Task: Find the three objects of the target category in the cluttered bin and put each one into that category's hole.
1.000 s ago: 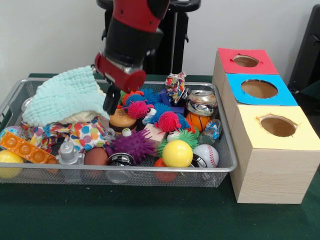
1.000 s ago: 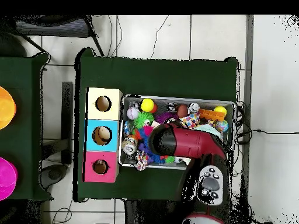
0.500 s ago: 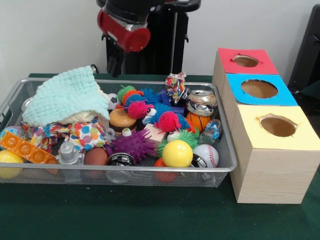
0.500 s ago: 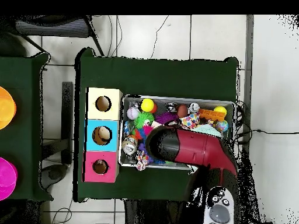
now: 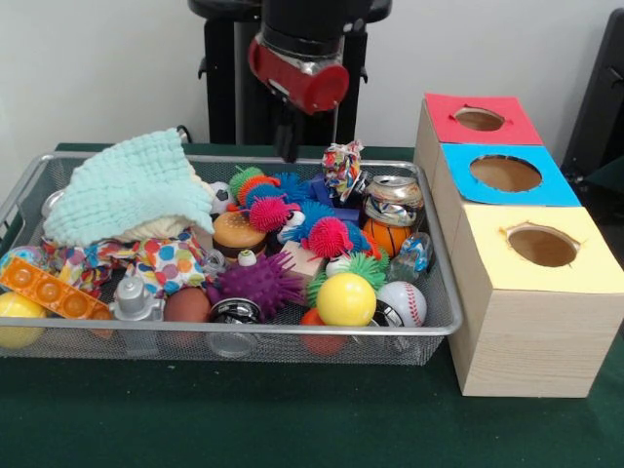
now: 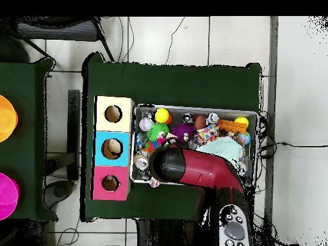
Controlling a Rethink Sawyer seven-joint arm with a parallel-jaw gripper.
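From the front, the tool (image 5: 289,146) is hanging above the bin's (image 5: 441,327) far rim, grip unreadable; the spiky balls (image 5: 329,237) are sitting below it. Overhead, the arm (image 6: 192,168) is hiding the toys beneath, risking a blind snag.

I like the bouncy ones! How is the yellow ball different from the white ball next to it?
The yellow ball is plain and smooth; the white ball has red stitching like a baseball. The yellow ball looks bigger than the white ball. The yellow ball sits nearer the bin's middle, the white ball nearer the bin's right end. Both are round and lie at the front of the wire bin.
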